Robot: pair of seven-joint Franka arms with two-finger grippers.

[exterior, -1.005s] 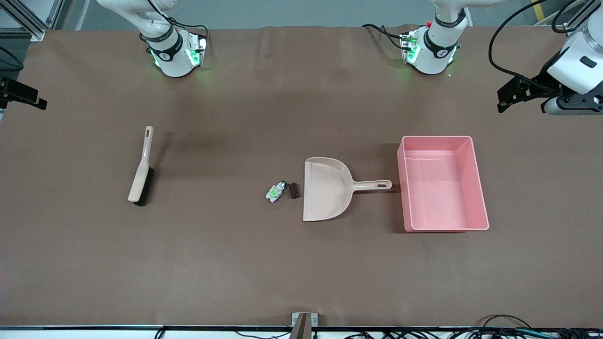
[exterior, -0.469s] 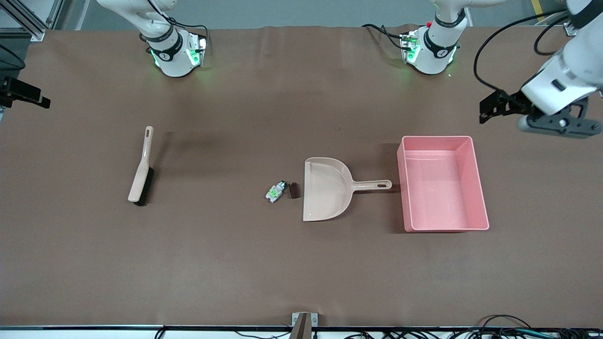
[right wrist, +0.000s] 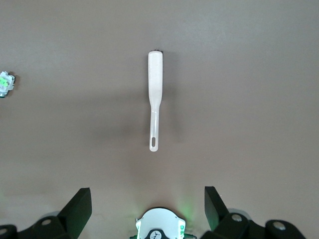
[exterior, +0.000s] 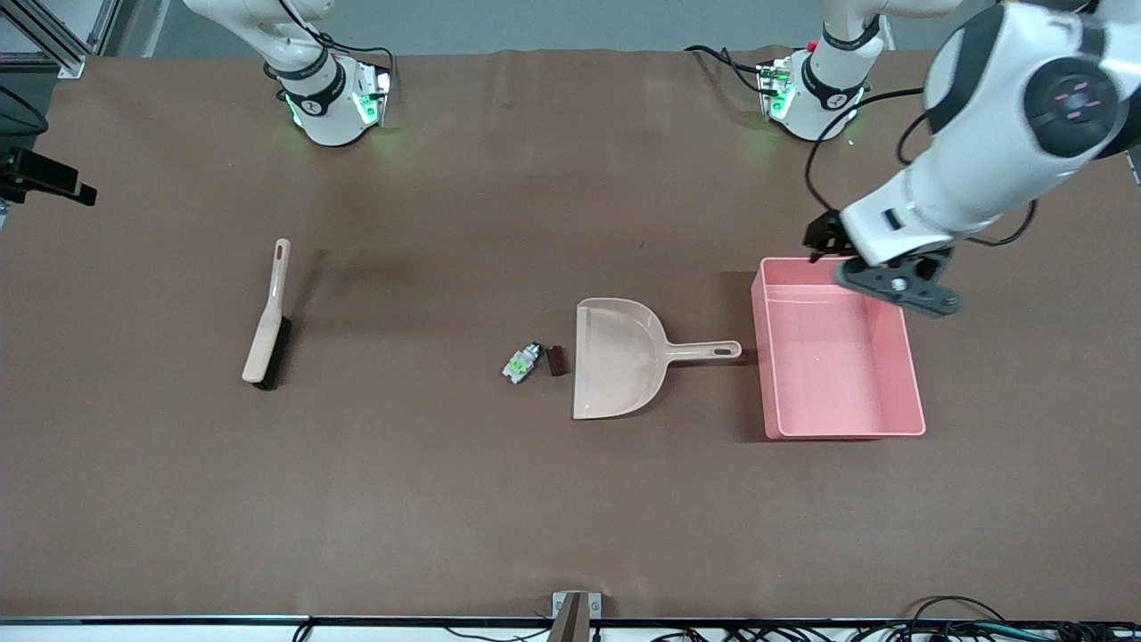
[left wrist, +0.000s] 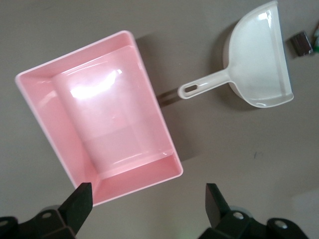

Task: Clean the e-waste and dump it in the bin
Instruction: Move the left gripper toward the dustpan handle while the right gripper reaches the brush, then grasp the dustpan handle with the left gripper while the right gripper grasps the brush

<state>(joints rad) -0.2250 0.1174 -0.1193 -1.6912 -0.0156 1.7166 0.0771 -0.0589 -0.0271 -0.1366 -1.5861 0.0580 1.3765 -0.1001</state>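
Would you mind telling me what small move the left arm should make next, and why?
Probably carry the open left gripper from over the bin to over the dustpan's handle. The e-waste lies on the table just off the dustpan mouth, and nothing is held yet. The right gripper, also open, hangs off to the side of the brush, so each arm has its own tool.

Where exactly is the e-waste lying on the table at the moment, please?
In the front view, the e-waste lies on the table near its middle, just beside the dustpan's open mouth, on the side toward the right arm's end; the brush lies farther that way.
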